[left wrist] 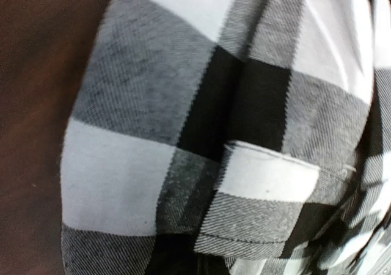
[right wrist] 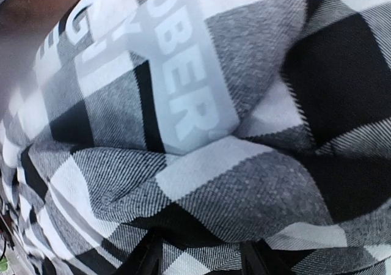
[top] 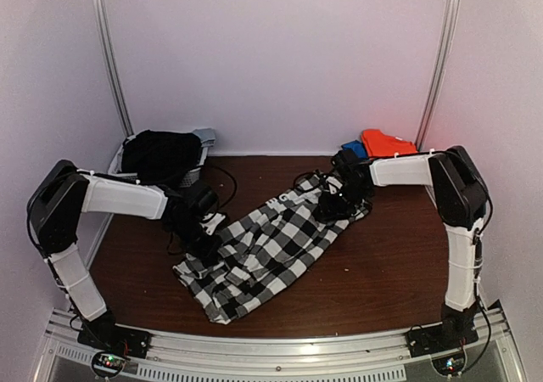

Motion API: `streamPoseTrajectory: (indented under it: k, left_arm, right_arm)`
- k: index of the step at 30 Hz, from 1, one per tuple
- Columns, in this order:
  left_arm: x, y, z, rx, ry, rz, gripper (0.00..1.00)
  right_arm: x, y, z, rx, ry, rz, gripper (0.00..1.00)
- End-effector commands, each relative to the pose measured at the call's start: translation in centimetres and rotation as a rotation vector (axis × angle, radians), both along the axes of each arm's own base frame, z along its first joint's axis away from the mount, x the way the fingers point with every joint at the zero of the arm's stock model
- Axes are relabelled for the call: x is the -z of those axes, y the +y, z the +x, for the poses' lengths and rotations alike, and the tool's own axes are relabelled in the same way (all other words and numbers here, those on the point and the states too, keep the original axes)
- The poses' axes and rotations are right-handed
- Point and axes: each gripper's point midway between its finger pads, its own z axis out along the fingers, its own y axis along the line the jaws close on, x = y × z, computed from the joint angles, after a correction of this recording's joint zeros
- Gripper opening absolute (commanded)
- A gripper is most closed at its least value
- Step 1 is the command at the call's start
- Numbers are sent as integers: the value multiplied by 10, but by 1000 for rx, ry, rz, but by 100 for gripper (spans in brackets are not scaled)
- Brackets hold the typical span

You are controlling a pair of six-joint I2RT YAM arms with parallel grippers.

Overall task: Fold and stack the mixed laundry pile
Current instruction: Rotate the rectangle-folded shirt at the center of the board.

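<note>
The black-and-white checked garment (top: pixel 263 250) lies stretched diagonally across the brown table (top: pixel 382 272). My left gripper (top: pixel 204 233) is down on its left edge and shut on the cloth. In the left wrist view the checked garment (left wrist: pixel 183 134) fills most of the frame and hides the fingers. My right gripper (top: pixel 335 205) is at the garment's far right end. Its dark fingers (right wrist: pixel 146 258) stand on either side of a thick fold of the checked garment (right wrist: pixel 214 183), which bears a pale printed label (right wrist: pixel 177 85). The plain black garment (top: pixel 159 154) is heaped at the back left. The orange-red garment (top: pixel 386 143) lies at the back right.
The black garment sits in a small white slatted basket (top: pixel 193 176) in the back left corner. A blue cloth (top: pixel 355 149) lies beside the orange-red one. White walls close in the table on three sides. A metal rail (top: pixel 280 348) with the arm bases runs along the near edge.
</note>
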Motion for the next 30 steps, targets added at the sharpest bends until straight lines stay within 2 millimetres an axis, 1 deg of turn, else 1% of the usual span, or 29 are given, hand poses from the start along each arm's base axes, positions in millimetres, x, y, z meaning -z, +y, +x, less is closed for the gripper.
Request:
streamPoseTrajectory:
  k: [1,4,6,7,8,9,12,14,16,17,19,23,26,28,30]
  left_arm:
    - [2,-19,-44,0,82,-66,0]
    - [-4,-43,-75,36,108,-111,0]
    - [-13,-59,-91,66,110,-135,0]
    - [-19,-64,-95,60,109,-161,3]
    - [-27,-67,-93,41,100,-189,7]
    - [-35,-67,-88,17,73,-208,13]
    - [-62,-62,-62,-46,-9,-254,31]
    - [-74,-59,-45,-70,-44,-275,34]
    - [-74,-57,-30,-87,-62,-265,36]
    - [-70,-54,-24,-96,-61,-249,36]
    - [-60,-48,-10,-119,-52,-217,35]
    - [-43,-40,11,-161,-38,-171,35]
    - [-30,-37,12,-166,-15,-137,36]
    - [-19,-35,6,-167,12,-124,35]
    - [-8,-32,-4,-173,48,-120,31]
  right_arm:
    - [19,7,53,-60,-86,-101,43]
    - [10,29,89,-94,-148,-80,43]
    - [-4,41,105,-114,-176,-54,43]
    - [-12,45,110,-121,-188,-47,43]
    - [-23,48,113,-129,-203,-35,44]
    - [-37,49,114,-132,-220,-22,43]
    - [-81,51,109,-134,-275,42,44]
    - [-105,51,100,-132,-301,83,46]
    - [-118,50,87,-126,-302,129,46]
    - [-119,53,77,-129,-281,161,46]
    - [-111,56,58,-130,-229,206,46]
    - [-80,63,20,-139,-125,211,45]
    - [-66,70,4,-137,-92,217,45]
    - [-55,72,-2,-134,-71,213,45]
    - [-41,71,-3,-128,-49,195,45]
